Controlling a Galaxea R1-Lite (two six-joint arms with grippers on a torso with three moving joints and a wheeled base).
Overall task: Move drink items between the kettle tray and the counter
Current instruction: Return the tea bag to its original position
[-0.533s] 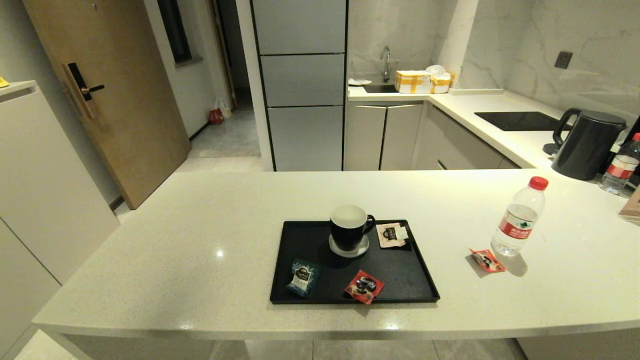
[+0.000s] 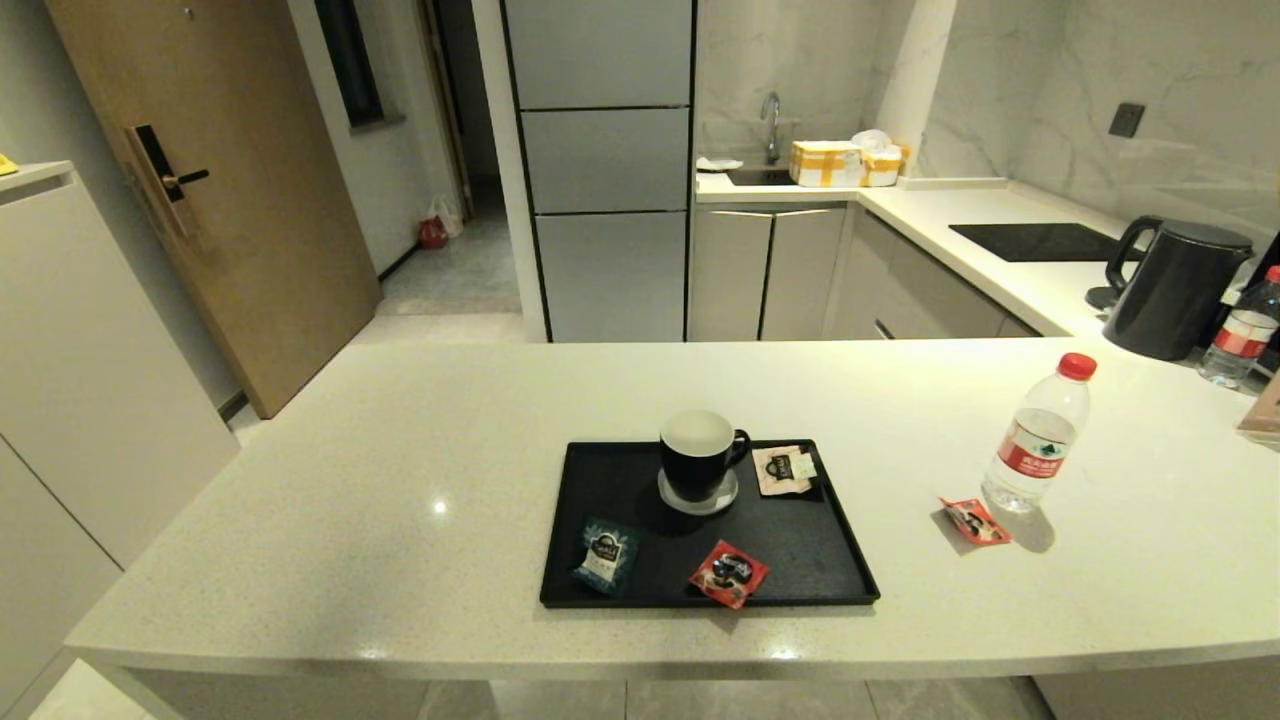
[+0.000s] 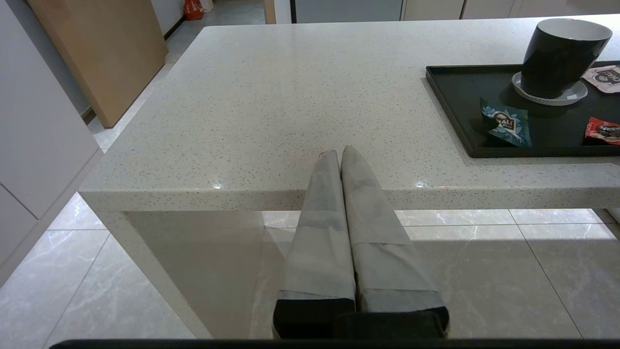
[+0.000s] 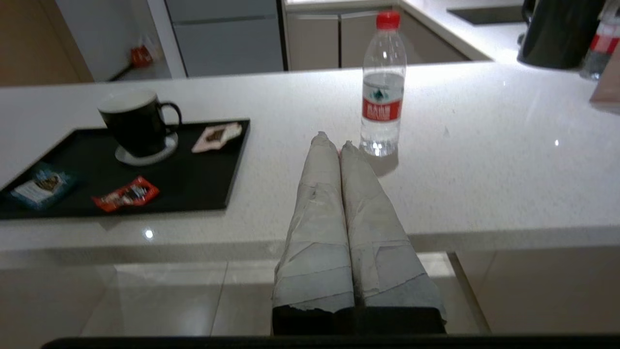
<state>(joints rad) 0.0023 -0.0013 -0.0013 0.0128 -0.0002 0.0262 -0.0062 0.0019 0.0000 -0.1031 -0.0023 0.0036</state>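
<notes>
The black tray [image 2: 800, 570] lies mid-counter [image 2: 400, 480] and holds a dark teal sachet [image 2: 605, 553], a red sachet [image 2: 729, 573] and a pale pink sachet [image 2: 783, 469]. To its right on the counter stand a clear water bottle with red cap [image 2: 1038, 438] and, beside it, another red sachet [image 2: 973, 521]. Neither arm shows in the head view. My left gripper [image 3: 337, 152] is shut and empty, held at the counter's near edge left of the tray [image 3: 460, 121]. My right gripper [image 4: 334, 141] is shut and empty, at the near edge in front of the bottle [image 4: 382, 87].
A black mug with white inside [image 2: 698, 456] stands on a saucer on the tray. At the far right are a black kettle [image 2: 1175, 290], a second bottle [image 2: 1243, 330] and a brown box edge [image 2: 1265, 410]. A black hob [image 2: 1040, 242] lies further back.
</notes>
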